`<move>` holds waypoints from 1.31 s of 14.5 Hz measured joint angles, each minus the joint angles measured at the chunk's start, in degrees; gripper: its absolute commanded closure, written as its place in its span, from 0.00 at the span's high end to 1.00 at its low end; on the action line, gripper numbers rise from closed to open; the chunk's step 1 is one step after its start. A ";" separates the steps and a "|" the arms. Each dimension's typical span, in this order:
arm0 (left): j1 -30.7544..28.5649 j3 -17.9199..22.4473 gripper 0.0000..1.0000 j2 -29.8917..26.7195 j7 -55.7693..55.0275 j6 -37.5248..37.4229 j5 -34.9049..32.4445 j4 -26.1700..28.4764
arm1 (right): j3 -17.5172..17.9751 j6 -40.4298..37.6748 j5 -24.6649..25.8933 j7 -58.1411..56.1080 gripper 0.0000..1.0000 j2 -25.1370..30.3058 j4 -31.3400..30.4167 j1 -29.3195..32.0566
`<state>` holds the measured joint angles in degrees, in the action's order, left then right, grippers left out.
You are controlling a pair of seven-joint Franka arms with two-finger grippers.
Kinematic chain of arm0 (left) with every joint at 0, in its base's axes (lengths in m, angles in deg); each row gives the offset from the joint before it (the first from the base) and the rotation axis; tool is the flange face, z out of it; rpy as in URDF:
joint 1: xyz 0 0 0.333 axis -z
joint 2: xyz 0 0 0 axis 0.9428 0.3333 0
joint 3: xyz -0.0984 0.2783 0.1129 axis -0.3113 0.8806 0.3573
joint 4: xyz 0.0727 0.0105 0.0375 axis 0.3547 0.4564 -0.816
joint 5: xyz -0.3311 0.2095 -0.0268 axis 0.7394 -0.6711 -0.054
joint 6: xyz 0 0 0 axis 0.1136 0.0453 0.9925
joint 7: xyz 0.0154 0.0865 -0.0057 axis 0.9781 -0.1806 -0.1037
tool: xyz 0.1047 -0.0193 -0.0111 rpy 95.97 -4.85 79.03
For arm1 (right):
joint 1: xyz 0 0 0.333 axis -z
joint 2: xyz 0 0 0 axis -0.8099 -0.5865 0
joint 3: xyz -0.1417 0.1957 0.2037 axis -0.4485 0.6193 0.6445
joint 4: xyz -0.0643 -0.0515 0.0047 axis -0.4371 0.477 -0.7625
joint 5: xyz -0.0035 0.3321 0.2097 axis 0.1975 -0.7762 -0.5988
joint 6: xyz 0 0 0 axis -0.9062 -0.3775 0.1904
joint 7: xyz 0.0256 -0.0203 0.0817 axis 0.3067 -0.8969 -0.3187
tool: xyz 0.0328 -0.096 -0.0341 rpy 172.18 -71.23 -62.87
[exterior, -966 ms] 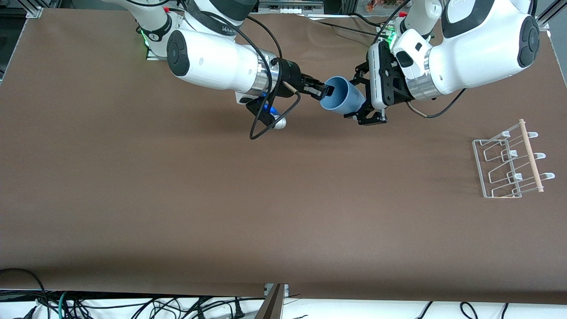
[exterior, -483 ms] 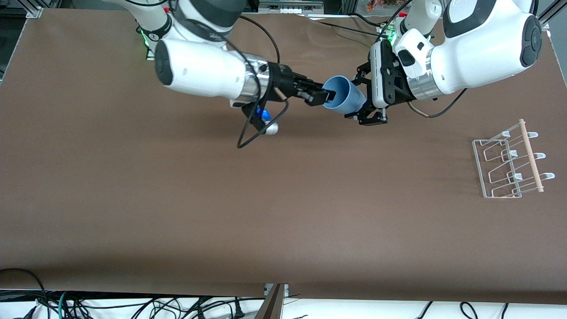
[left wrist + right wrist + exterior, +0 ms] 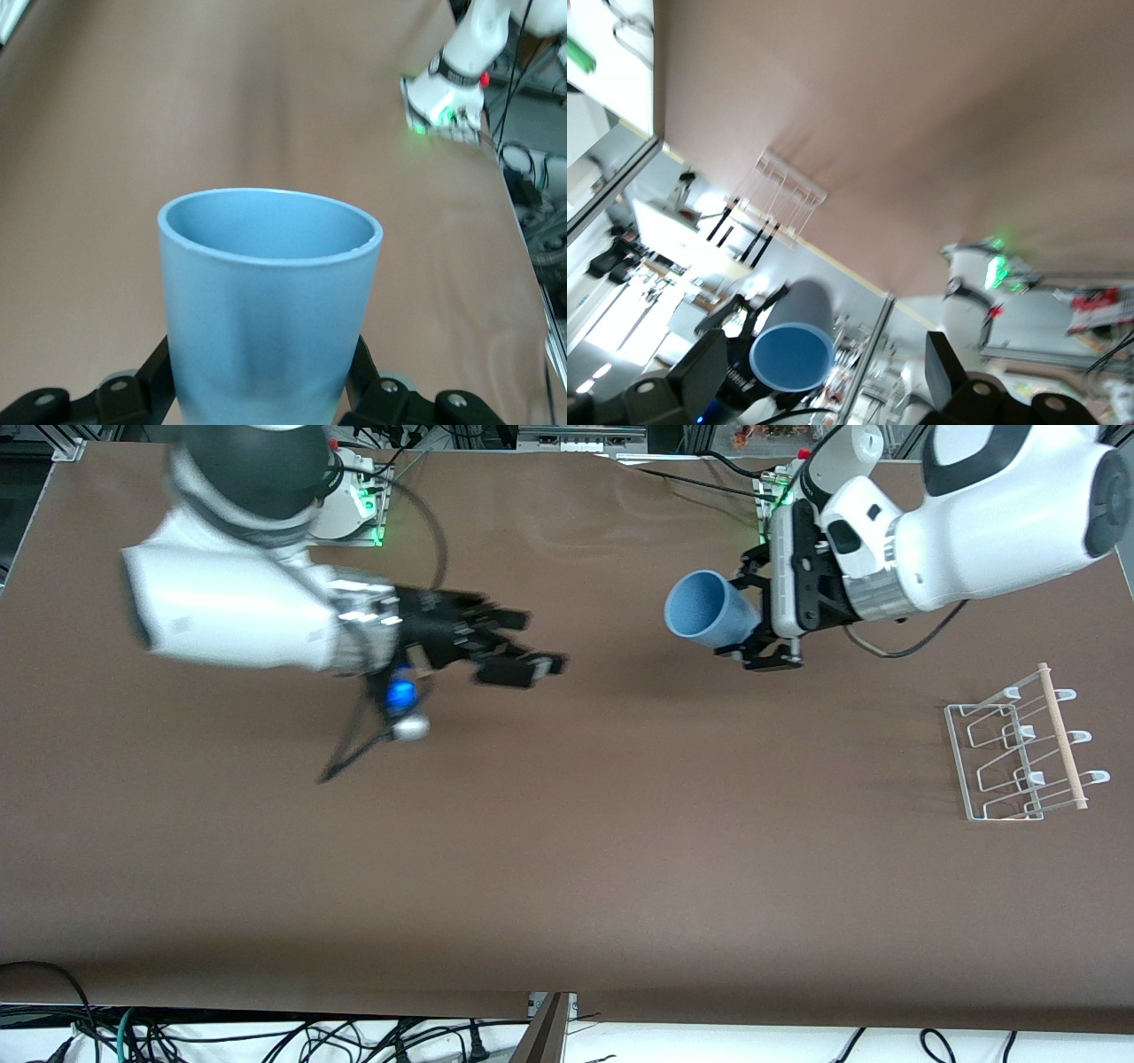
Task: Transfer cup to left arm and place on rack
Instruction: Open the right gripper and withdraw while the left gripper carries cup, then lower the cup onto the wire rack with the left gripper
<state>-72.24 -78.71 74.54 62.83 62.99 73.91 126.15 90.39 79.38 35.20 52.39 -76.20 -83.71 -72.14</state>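
The light-blue cup (image 3: 706,611) is held on its side in the air by my left gripper (image 3: 760,622), mouth pointing toward the right arm's end of the table. In the left wrist view the cup (image 3: 268,301) fills the space between the black fingers (image 3: 133,390), which press on its sides. My right gripper (image 3: 532,664) is open and empty, well away from the cup over the table toward the right arm's end. The right wrist view shows the cup (image 3: 793,350) farther off between its spread fingers (image 3: 709,372). The white wire rack (image 3: 1019,748) with its wooden rod stands at the left arm's end.
The brown table (image 3: 567,850) has open room between the grippers and the rack. Cables (image 3: 266,1036) hang along the table's edge nearest the front camera. The right arm's base with a green light (image 3: 359,500) stands at the table's top edge.
My right gripper let go of the cup's rim and pulled back toward its own end of the table. My left gripper kept the cup and moved slightly toward the left arm's end.
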 measured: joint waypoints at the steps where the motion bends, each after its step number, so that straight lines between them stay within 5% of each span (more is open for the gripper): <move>1: -1.56 0.23 0.00 -0.05 -0.03 -2.35 -2.05 -0.44 | -0.04 -3.00 3.31 -2.74 0.99 0.76 0.10 2.82; 8: -8.38 0.71 0.00 0.66 -1.07 -7.64 -30.72 -0.49 | -5.41 -17.06 28.76 -22.88 0.99 4.95 0.24 8.08; 14: -11.07 1.11 0.00 5.15 -4.34 -7.61 -52.71 -2.01 | -14.14 -23.82 34.92 -40.50 0.99 5.84 -0.89 8.30; 19: -6.99 0.11 0.00 11.87 -10.35 -11.31 -73.49 -1.80 | -12.16 -18.54 45.83 -51.54 0.99 18.68 -17.95 8.71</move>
<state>-79.24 -78.60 86.41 52.47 51.68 0.42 124.34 78.24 60.84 81.03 0.85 -57.52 -101.66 -63.43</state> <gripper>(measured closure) 0.229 0.004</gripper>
